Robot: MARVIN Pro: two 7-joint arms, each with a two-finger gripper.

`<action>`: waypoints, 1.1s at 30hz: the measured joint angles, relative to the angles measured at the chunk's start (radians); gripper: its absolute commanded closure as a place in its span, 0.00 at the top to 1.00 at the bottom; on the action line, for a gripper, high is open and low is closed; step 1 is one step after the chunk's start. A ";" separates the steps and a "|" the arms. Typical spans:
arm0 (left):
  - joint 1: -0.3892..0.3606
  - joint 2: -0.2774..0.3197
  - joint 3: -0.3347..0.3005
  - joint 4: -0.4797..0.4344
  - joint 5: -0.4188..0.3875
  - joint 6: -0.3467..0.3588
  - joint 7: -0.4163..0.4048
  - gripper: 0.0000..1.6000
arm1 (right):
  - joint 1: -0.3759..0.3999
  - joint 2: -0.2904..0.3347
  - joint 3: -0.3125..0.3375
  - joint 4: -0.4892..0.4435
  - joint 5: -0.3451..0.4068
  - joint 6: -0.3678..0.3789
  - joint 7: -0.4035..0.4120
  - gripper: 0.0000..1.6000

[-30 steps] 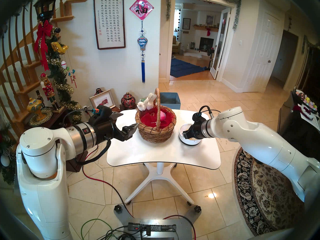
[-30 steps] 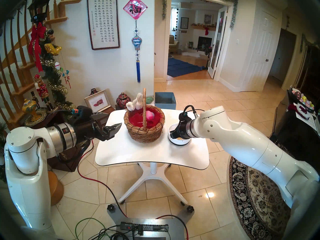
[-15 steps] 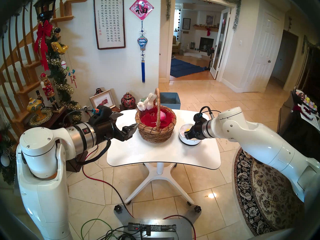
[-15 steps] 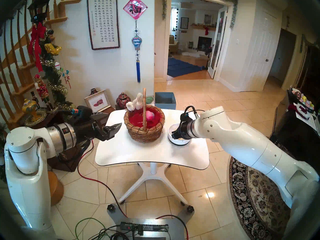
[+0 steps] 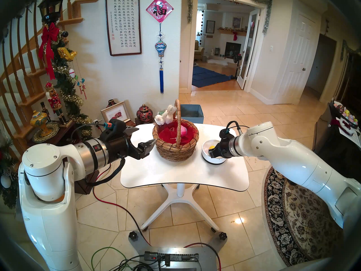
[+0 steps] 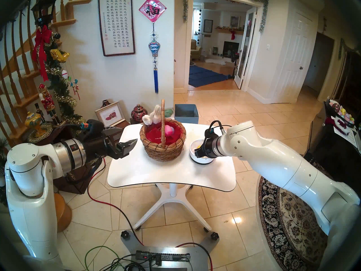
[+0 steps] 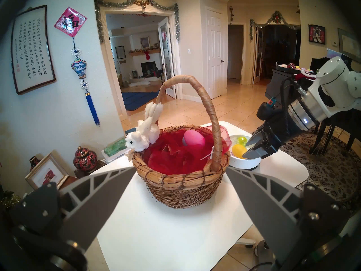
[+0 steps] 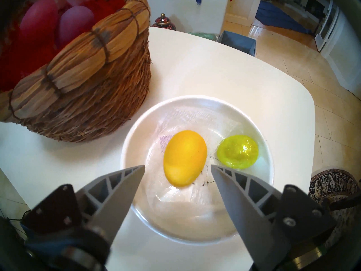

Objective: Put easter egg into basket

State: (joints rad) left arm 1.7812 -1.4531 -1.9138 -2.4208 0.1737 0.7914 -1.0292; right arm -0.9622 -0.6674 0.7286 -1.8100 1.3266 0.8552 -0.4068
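White pedestal table [image 5: 183,172] fills the middle of my head view. On it, the wicker basket [image 5: 176,150] sits at about 12 o'clock of the tabletop, red lining [image 7: 175,157] inside, white plush bunny [image 7: 144,135] on its rim at the 10 o'clock side, tall handle [image 7: 212,116] upright. A pink egg [image 7: 194,138] lies in the lining already; in the right wrist view I see a second purplish one [image 8: 76,24] beside it, blurred, so I can't be sure.

White bowl [image 8: 197,112] stands just beside the basket at its 3 o'clock, not touching as far as I can tell. In the bowl: yellow egg [image 8: 184,158] near centre, glittery green egg [image 8: 238,151] just beside it at 3 o'clock.

My right gripper [image 8: 177,168] hangs over the bowl's near rim, fingers spread wide, holding nothing, the yellow egg in line with the gap between the tips. My left gripper [image 7: 180,169] waits at the basket's 9 o'clock, fingers apart, empty, clear of the wicker.

Blue square box [image 5: 192,112] on the floor behind the table, 12 o'clock.
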 measured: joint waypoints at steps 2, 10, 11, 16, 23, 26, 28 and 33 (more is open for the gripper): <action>0.000 0.000 0.000 0.000 0.000 0.000 0.000 1.00 | 0.000 -0.002 -0.001 0.004 -0.002 -0.002 0.005 0.81; 0.000 0.000 0.000 0.000 0.000 0.000 0.000 1.00 | 0.005 -0.014 -0.005 0.022 -0.016 -0.008 0.019 0.79; 0.000 0.000 0.000 0.000 0.000 0.000 0.000 1.00 | 0.007 -0.019 -0.007 0.027 -0.021 -0.009 0.024 0.77; 0.000 0.000 0.000 0.000 0.000 0.000 0.000 1.00 | 0.010 -0.025 -0.009 0.035 -0.028 -0.011 0.030 0.74; 0.000 0.000 0.000 0.000 0.000 0.000 0.000 1.00 | 0.012 -0.036 -0.012 0.046 -0.038 -0.012 0.040 0.53; 0.000 0.000 0.000 0.000 0.000 0.000 0.000 1.00 | 0.012 -0.039 -0.013 0.046 -0.039 -0.012 0.041 0.48; 0.000 0.000 0.000 0.000 0.000 0.000 0.000 1.00 | 0.012 -0.040 -0.013 0.044 -0.040 -0.013 0.041 0.48; 0.000 0.000 0.000 0.000 0.000 0.000 0.000 1.00 | 0.010 -0.036 -0.012 0.033 -0.040 -0.013 0.032 0.47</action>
State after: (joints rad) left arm 1.7812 -1.4531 -1.9138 -2.4208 0.1738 0.7914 -1.0292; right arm -0.9527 -0.7035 0.7162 -1.7773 1.2866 0.8418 -0.3743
